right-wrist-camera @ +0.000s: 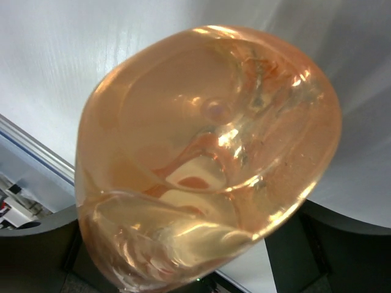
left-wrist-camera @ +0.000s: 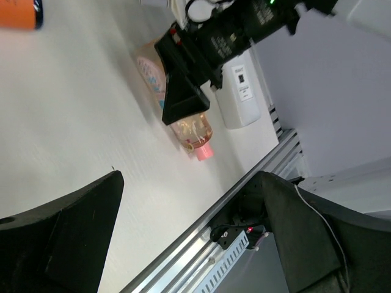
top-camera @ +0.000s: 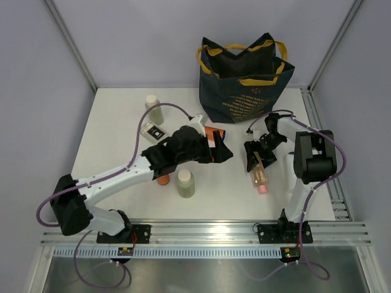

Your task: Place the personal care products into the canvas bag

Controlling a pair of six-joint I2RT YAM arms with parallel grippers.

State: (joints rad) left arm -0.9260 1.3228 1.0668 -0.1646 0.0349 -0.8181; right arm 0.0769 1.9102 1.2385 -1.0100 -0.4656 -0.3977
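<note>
The navy canvas bag [top-camera: 244,82] with yellow handles stands open at the back. My right gripper [top-camera: 253,160] is closing on the peach teardrop bottle [top-camera: 261,175], which lies low over the table with its pink cap toward the front; the bottle fills the right wrist view [right-wrist-camera: 201,152] and also shows in the left wrist view [left-wrist-camera: 194,131]. My left gripper [top-camera: 221,152] is open and empty [left-wrist-camera: 189,232], beside an orange bottle [top-camera: 212,137]. A pale green bottle [top-camera: 153,107], the clear black-labelled bottle [top-camera: 153,130], another pale green bottle [top-camera: 185,183] and a second orange bottle [top-camera: 162,179], half under the left arm, stay on the table.
A white shape [top-camera: 197,121] shows behind the left wrist; I cannot tell what it is. Metal rails [top-camera: 201,235] run along the table's front edge and right side. Grey walls close the back and both sides.
</note>
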